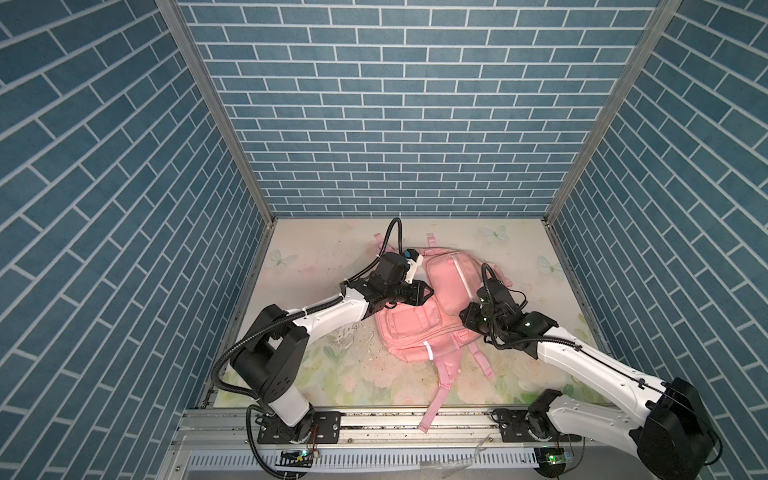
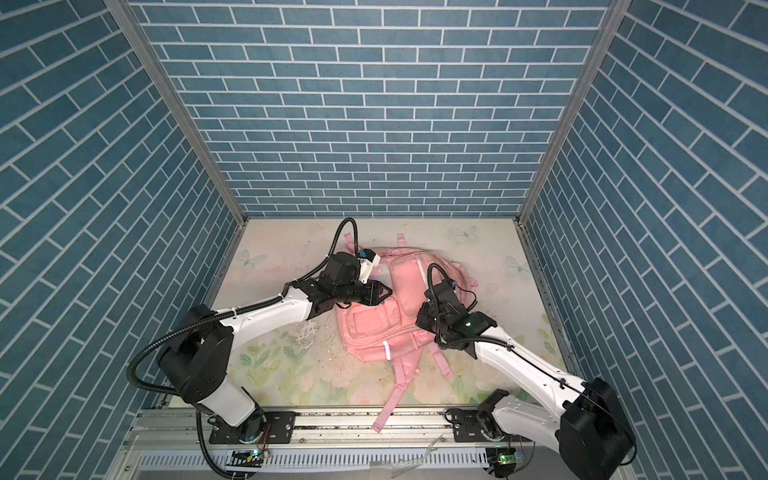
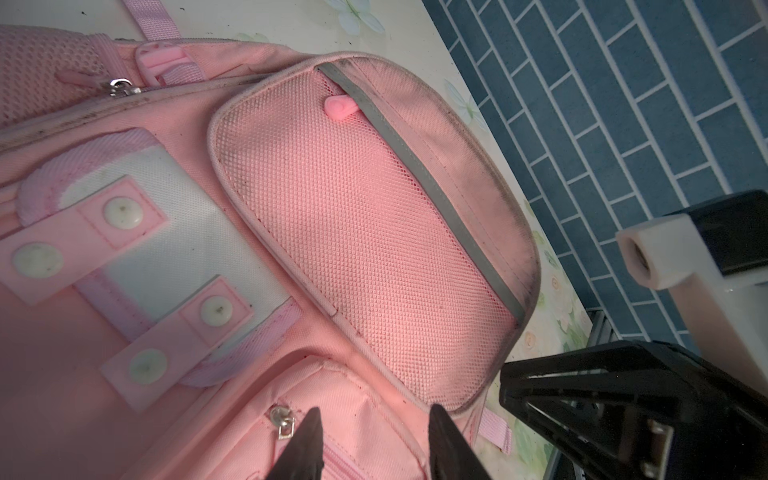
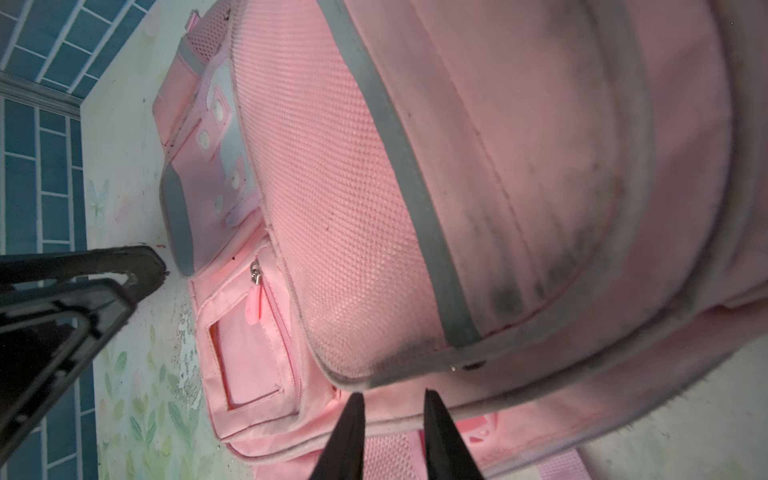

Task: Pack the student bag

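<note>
Currently, student bag: large soft pink fabric backpack, is lying flat, pockets up, mid pale floral bench.
Left gripper: jaws are standing apart over the zippered front pocket.
Right gripper: jaws are standing narrowly apart beside the pink mesh pocket.

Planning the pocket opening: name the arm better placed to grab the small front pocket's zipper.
Left. The left pincer, open, hovers right beside the zipper slider on the student bag; the right pincer sits by a corner of the mesh pocket, farther off.
</note>
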{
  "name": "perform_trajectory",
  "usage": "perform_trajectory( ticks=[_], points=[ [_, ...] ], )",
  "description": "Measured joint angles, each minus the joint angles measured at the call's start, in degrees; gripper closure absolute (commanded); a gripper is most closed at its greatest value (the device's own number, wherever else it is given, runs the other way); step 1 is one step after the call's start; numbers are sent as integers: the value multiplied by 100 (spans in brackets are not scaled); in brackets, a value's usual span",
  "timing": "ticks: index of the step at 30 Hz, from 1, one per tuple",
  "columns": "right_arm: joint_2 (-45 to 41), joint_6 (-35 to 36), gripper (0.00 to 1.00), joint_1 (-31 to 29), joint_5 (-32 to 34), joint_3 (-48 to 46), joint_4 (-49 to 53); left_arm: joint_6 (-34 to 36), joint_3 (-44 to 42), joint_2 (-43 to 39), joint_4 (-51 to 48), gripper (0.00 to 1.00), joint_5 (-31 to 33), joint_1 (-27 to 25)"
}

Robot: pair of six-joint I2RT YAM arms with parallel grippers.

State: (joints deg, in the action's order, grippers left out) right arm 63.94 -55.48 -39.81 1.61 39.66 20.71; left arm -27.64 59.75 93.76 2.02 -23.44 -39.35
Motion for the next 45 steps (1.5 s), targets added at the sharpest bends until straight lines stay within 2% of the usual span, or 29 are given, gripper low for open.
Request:
perform_trajectory(
  ticks=[5,13,20,23,29,36,45],
  points=[
    [153,0,74,2,-42,0,133,-4,0,0,4,56,-4,0],
    [153,-9,62,13,-35,0,81,-24,-7,0,26,56,-24,0],
    [302,-20,58,101,-26,0,-203,-26,-24,0,42,55,-24,0],
    [431,-20,58,127,4,48,-236,-26,-61,0,44,56,-26,0],
    [551,0,64,186,-7,114,-216,-26,-87,4,44,56,-26,0],
    [560,151,50,225,22,114,-190,-24,-118,31,46,55,-72,0],
    [-39,894,55,612,-291,-389,-800,280,-118,61,-26,55,-168,0]
  ],
)
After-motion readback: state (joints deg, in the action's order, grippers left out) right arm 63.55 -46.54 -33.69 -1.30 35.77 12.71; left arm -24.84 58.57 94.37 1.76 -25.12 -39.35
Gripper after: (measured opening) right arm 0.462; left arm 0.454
